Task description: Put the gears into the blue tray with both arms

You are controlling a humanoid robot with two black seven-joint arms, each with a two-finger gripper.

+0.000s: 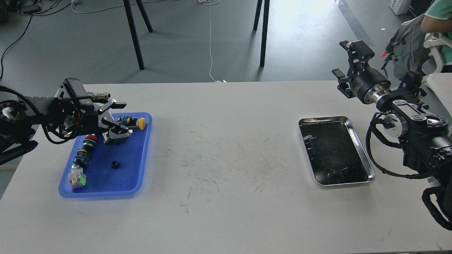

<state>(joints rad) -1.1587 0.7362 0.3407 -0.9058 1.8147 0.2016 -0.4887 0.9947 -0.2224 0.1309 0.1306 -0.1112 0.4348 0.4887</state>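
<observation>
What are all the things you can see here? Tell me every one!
Table: one, white, scuffed in the middle.
Blue tray: one, bright blue, left side of table.
Gear: one seen, black, loose on the blue tray's floor.
Yellow push-button: one, far end of blue tray.
Red and green push-button: one, left part of blue tray.
White and green switch: one, near-left corner of blue tray.
Steel tray: one, shiny with dark floor, right side of table.
Person: one, green shirt, top right edge.
Left gripper: black, jaws open, over the blue tray's far end.
Right gripper: black, jaws open, raised beyond the steel tray.
</observation>
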